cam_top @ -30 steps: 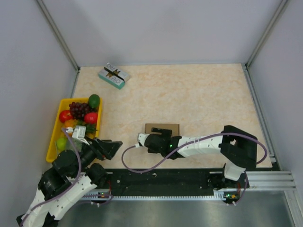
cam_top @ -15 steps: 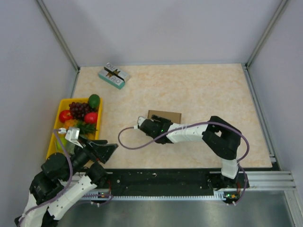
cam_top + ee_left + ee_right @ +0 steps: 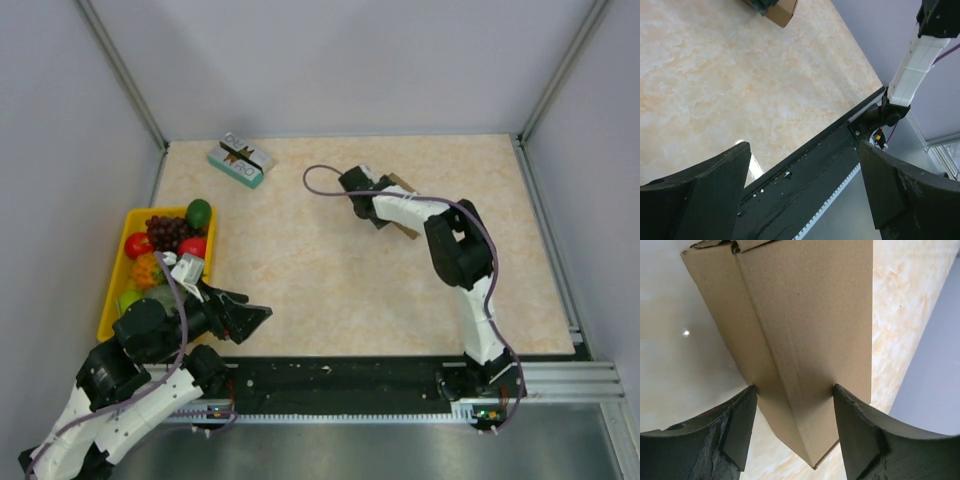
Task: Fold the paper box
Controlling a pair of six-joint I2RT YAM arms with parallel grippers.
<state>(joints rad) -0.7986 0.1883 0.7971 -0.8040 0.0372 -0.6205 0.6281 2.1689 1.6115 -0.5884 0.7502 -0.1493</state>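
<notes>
within the right gripper [image 3: 795, 387], the paper box [image 3: 805, 315] sits clamped; left gripper [image 3: 804, 145] gapes empty. uneven pinch could crush it.

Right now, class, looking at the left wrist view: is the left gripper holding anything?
No: the left gripper stands wide open, with nothing between its jaws.

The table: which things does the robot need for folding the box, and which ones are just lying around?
For the job:
- the paper box, plain brown cardboard
- the right hand, gripping it on both sides

Just lying about:
- the yellow tray with fruit in it
- the small teal-and-white box at the far left
</notes>
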